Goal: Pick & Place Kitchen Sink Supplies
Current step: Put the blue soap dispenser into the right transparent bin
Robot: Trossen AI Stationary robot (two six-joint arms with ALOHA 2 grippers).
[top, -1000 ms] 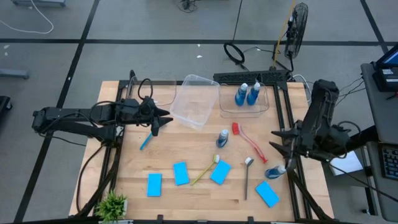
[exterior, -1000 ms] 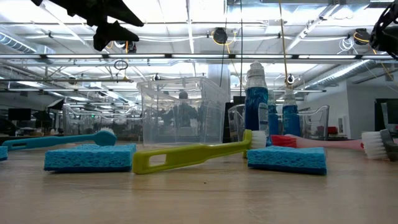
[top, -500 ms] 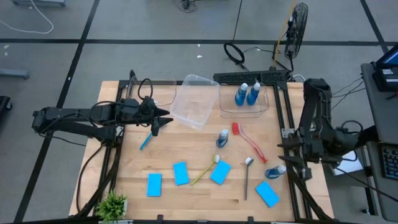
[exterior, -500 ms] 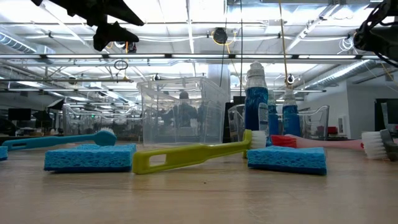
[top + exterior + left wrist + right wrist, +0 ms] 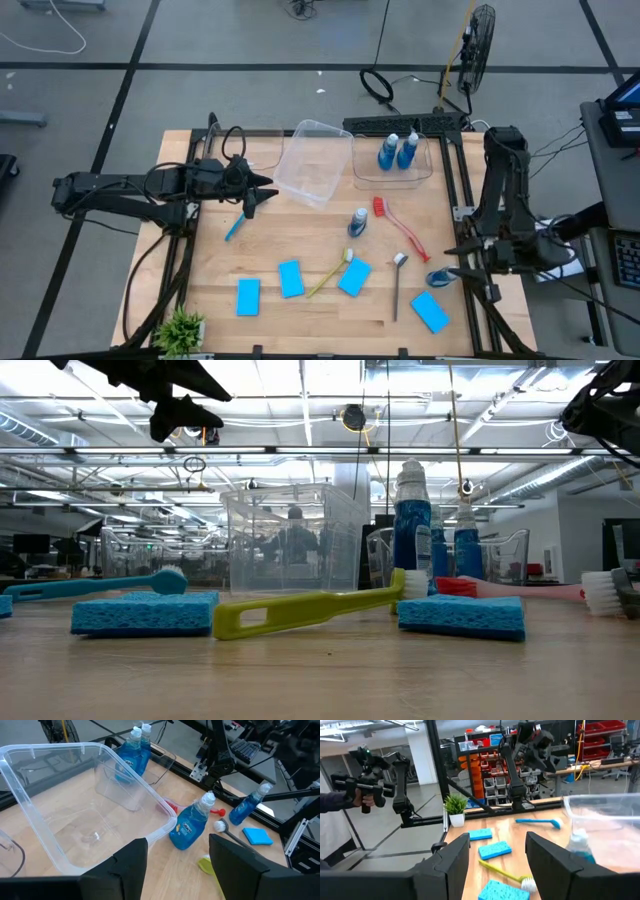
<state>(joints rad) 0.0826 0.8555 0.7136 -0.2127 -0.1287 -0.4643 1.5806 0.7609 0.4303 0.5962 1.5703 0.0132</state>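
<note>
Table is pale wood planks, matt, with visible grain. 3 tubs are clear glossy plastic, bottles translucent glossy plastic with white caps; sponges look porous and rough, matt blue. Brushes are smooth plastic, and both arms matt black.

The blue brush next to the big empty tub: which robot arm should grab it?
The left. Its gripper hovers with open fingers almost over the blue brush and beside the empty tub. The right gripper is across the table by a standing bottle.
</note>
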